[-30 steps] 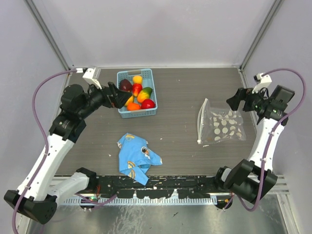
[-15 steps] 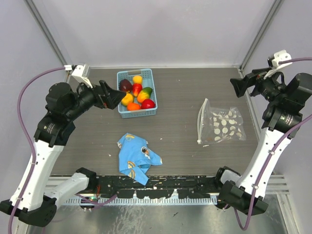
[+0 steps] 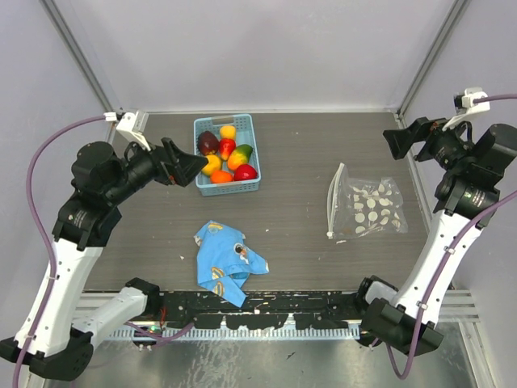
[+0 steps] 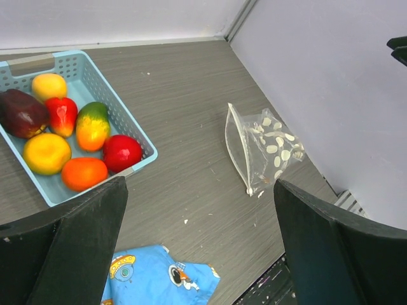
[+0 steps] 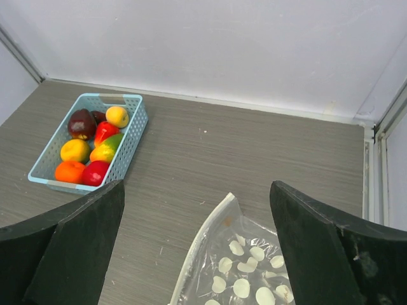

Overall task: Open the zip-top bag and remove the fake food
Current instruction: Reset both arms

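**Top view.** The left gripper [image 3: 190,164] hangs just left of the basket [image 3: 229,191] with its jaws spread wide and nothing between them. The right gripper [image 3: 393,144] is well to the right of the basket, also wide and empty. A second ago I had both arms lower, the left claw near the basket's left wall and the right one further from the basket, beyond the bag [image 3: 367,208]. Both have since lifted and drawn back towards their own sides. The bag lies flat on the table [image 3: 299,162], well right of the basket, with its white zip strip on the edge facing the basket, and it has not shifted. The food [image 3: 228,158] sits inside the basket, seven pieces as I count them, also unmoved. A blue cloth [image 3: 226,260] lies crumpled nearer me than the basket.

**Left wrist view.** The fingers [image 4: 76,248] frame the scene far apart. The basket holds the food, and the bag to its right shows only white dots, its zip edge seemingly parted.

**Right wrist view.** The fingers [image 5: 70,248] stand equally wide. The bag lies directly below and the basket is far to the left. I see no fruit through the plastic.

I judge the emptying finished and the retreat a return to rest.
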Action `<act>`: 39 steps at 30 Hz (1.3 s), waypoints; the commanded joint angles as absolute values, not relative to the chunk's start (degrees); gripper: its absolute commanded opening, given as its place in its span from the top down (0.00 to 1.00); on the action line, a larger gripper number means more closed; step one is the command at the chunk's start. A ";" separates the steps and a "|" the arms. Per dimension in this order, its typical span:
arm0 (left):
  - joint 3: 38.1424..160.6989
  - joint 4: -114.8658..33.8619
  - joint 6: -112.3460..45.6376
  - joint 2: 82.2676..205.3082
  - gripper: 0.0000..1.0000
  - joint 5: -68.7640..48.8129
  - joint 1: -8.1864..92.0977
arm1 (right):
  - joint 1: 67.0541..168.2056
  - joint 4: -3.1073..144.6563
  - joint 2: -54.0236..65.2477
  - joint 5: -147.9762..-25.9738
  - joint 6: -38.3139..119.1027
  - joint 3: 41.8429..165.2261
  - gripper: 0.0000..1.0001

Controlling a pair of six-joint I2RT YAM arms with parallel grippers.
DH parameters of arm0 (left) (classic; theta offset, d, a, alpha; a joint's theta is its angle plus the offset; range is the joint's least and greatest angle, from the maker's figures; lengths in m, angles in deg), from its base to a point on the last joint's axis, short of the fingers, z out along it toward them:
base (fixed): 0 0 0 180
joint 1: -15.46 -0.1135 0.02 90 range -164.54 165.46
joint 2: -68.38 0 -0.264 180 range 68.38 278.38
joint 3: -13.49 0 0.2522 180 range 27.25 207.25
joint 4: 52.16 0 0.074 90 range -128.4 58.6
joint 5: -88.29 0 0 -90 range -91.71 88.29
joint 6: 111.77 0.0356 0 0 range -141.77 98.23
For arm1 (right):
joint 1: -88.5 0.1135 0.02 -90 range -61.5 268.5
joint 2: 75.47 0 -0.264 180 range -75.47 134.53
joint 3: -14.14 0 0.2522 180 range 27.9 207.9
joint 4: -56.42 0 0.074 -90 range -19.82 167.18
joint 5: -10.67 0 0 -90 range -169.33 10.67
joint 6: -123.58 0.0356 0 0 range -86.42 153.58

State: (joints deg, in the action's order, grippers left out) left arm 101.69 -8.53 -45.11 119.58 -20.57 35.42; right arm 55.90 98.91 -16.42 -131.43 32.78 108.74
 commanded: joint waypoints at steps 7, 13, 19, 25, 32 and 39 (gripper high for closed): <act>99.45 -9.38 -43.67 120.24 0.02 -20.28 35.09 | 53.87 91.95 -17.86 -128.91 41.96 102.31 0.00; 97.61 -10.61 -43.70 120.86 0.02 -19.01 35.08 | 56.37 92.04 -16.43 -123.16 43.63 103.49 0.00; 94.85 -12.36 -44.71 120.63 0.02 -18.11 34.82 | 63.09 94.51 -14.59 -118.90 41.15 106.01 0.00; 96.07 -11.43 -44.49 121.58 0.02 -16.67 34.66 | 66.37 97.30 -16.71 -114.87 36.34 103.62 0.00; 96.60 -8.57 -41.60 121.04 0.02 -13.71 34.62 | 65.08 100.06 -18.25 -114.58 32.51 104.70 0.00; 95.42 -9.38 -41.44 120.12 0.02 -14.19 34.64 | 64.51 100.48 -18.02 -117.68 32.98 106.43 0.00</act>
